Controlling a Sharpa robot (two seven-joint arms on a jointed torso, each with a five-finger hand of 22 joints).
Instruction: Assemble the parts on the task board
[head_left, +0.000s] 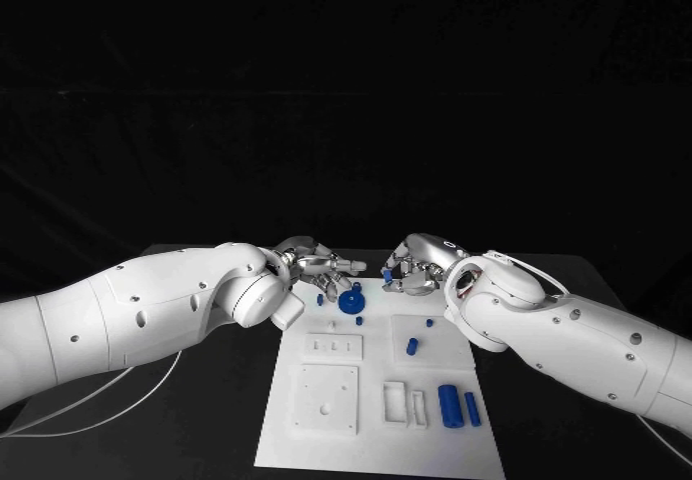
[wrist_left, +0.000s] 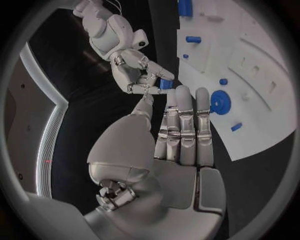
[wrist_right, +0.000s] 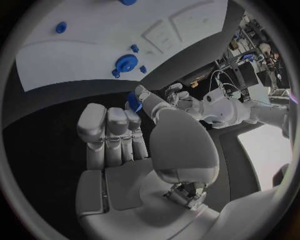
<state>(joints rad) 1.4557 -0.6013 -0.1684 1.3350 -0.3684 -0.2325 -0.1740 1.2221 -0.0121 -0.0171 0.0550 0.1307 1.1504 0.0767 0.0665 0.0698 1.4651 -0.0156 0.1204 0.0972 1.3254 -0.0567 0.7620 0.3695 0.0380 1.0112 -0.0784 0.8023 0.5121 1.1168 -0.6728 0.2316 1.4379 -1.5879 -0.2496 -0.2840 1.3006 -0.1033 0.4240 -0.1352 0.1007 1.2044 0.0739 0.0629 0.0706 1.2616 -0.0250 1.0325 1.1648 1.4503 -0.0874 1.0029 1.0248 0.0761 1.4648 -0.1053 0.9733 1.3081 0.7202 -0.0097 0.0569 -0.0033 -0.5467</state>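
Note:
The white task board (head_left: 378, 400) lies in the middle of the black table. A blue gear (head_left: 351, 298) sits near its far end, with small blue parts (head_left: 320, 298) beside it. My right hand (head_left: 414, 265) hovers over the board's far right corner and pinches a small blue part (wrist_left: 166, 84) between thumb and fingers; the part (wrist_right: 133, 100) also peeks out by the thumb tip. My left hand (head_left: 326, 264) faces it over the far left corner. Its fingers (wrist_left: 184, 127) are stretched out and hold nothing. The gear (wrist_left: 220, 102) lies just past them.
A blue peg (head_left: 413, 346) stands mid-board, and two blue cylinders (head_left: 459, 406) lie near the front right. White raised blocks (head_left: 326, 397) and slotted holders (head_left: 404, 402) occupy the near half. A white cable (head_left: 87, 405) trails over the table on the left.

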